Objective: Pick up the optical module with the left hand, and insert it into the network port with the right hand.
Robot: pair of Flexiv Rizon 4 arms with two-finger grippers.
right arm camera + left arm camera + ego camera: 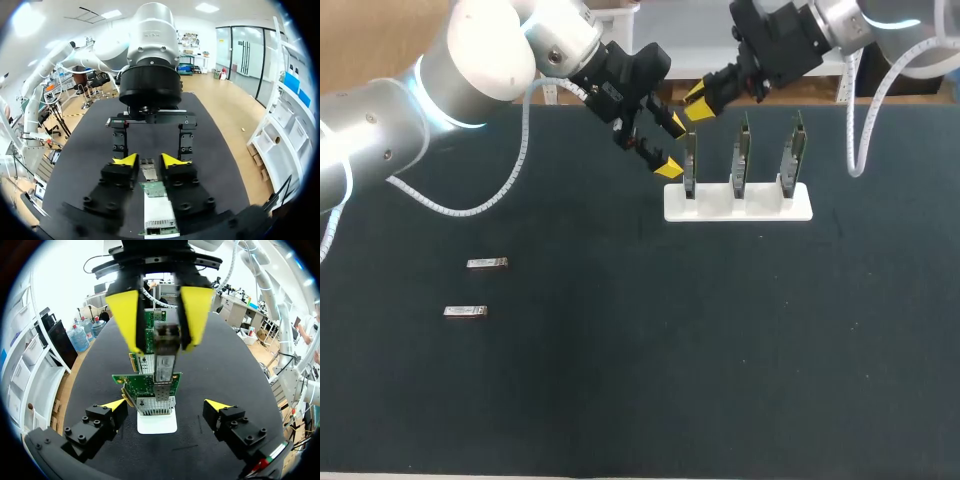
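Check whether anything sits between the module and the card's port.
Nothing visible does. The module between the right gripper's open fingers is right at the port on the card; the left gripper, open, flanks the card.

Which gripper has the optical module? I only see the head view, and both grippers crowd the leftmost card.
Observer: Neither gripper. The left wrist view shows the right one open around the optical module.
Operator: And the left one?
Observer: The left gripper is open and holds nothing.
Operator: Is the module in the port?
Observer: In the right wrist view its end is right at the network card. I cannot tell whether it is seated.
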